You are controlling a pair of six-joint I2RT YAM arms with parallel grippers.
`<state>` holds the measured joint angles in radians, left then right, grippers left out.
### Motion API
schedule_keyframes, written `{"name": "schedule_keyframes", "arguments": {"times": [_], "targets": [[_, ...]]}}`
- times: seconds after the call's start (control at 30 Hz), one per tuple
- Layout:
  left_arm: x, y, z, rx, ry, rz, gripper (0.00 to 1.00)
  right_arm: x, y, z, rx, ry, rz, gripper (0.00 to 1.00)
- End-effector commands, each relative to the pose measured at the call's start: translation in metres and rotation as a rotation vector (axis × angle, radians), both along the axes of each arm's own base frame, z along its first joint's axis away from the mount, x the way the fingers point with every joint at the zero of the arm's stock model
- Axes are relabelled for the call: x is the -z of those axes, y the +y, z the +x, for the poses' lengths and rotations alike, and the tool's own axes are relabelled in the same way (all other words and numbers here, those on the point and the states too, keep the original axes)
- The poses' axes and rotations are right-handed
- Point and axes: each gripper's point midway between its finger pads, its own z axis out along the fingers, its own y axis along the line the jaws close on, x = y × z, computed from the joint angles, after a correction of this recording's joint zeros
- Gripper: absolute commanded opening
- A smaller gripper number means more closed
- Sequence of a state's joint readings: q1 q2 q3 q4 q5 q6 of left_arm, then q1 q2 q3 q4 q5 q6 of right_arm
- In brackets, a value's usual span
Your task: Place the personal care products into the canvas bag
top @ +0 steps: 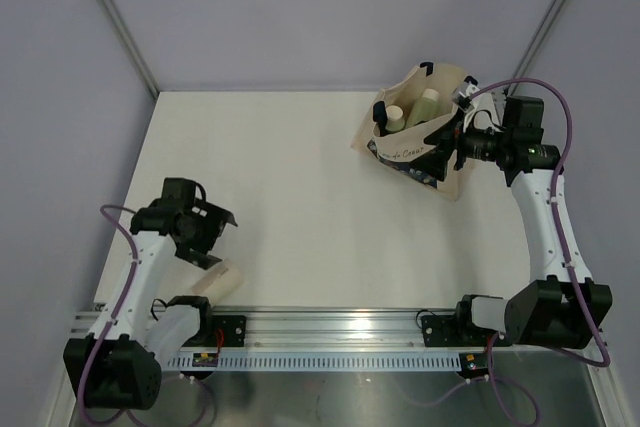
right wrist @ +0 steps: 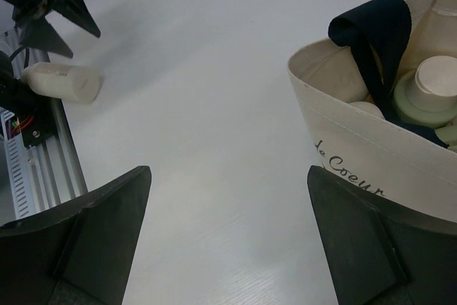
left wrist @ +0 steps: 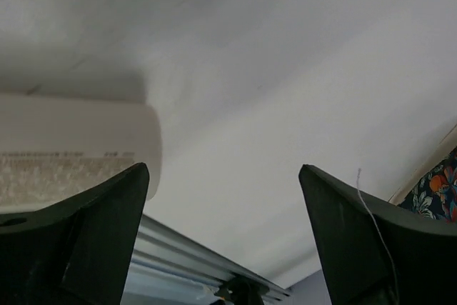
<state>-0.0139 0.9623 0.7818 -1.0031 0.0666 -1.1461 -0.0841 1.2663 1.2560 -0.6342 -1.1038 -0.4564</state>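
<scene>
The cream canvas bag (top: 400,152) with navy handles stands at the far right of the table. It holds a grey-green white-capped bottle (top: 428,105) and a white-capped one (top: 395,115), which also show in the right wrist view (right wrist: 427,96). One cream-white tube (top: 213,280) lies on the table near the front rail; it also shows in the left wrist view (left wrist: 71,149) and the right wrist view (right wrist: 63,82). My left gripper (top: 205,239) hovers open just above it, the tube beside the left finger (left wrist: 86,241). My right gripper (top: 438,142) is open and empty at the bag's right side.
The aluminium rail (top: 330,325) runs along the table's near edge, close to the tube. Grey walls (top: 300,7) enclose the table. The bag's print (left wrist: 437,192) shows at the right edge of the left wrist view. The bag's lettering (right wrist: 350,173) shows by the right finger.
</scene>
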Motion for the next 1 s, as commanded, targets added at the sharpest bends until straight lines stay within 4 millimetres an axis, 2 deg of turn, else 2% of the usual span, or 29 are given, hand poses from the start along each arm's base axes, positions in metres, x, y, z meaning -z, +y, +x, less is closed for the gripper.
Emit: {"name": "schedule_keyframes", "arguments": {"times": [0.0,0.13,0.37,0.4,0.53,0.6,0.7,0.73,0.83,0.97], "targets": [[0.013,-0.01,-0.03,-0.363,0.126,-0.12,0.93,-0.002,0.007,-0.002,-0.046,-0.007,0.022,0.99],[0.012,-0.018,-0.037,-0.494,0.124,-0.212,0.93,0.0,0.007,0.001,-0.04,0.0,0.034,0.99],[0.006,-0.005,-0.056,-0.51,0.201,-0.11,0.93,0.003,0.006,0.004,-0.029,0.012,0.032,1.0],[0.001,0.003,-0.055,-0.511,0.182,-0.069,0.93,0.004,0.006,0.004,-0.027,0.014,0.029,1.0],[-0.005,0.016,-0.073,-0.482,0.237,0.035,0.93,0.003,0.007,0.006,-0.026,0.008,0.032,1.0],[0.0,0.022,-0.082,-0.485,0.27,0.08,0.93,0.003,0.007,0.007,-0.025,0.015,0.04,0.99],[0.021,0.026,-0.082,-0.498,0.308,0.11,0.93,0.002,0.008,0.005,-0.032,0.013,0.042,0.99],[0.035,0.025,-0.086,-0.489,0.365,0.122,0.93,0.002,0.007,0.004,-0.033,0.015,0.041,1.0],[0.05,0.022,-0.075,-0.48,0.407,0.13,0.93,-0.001,0.008,0.0,-0.039,0.001,0.038,1.0],[0.054,0.028,-0.069,-0.495,0.425,0.173,0.93,-0.003,0.009,-0.005,-0.047,-0.013,0.036,0.99]]}}
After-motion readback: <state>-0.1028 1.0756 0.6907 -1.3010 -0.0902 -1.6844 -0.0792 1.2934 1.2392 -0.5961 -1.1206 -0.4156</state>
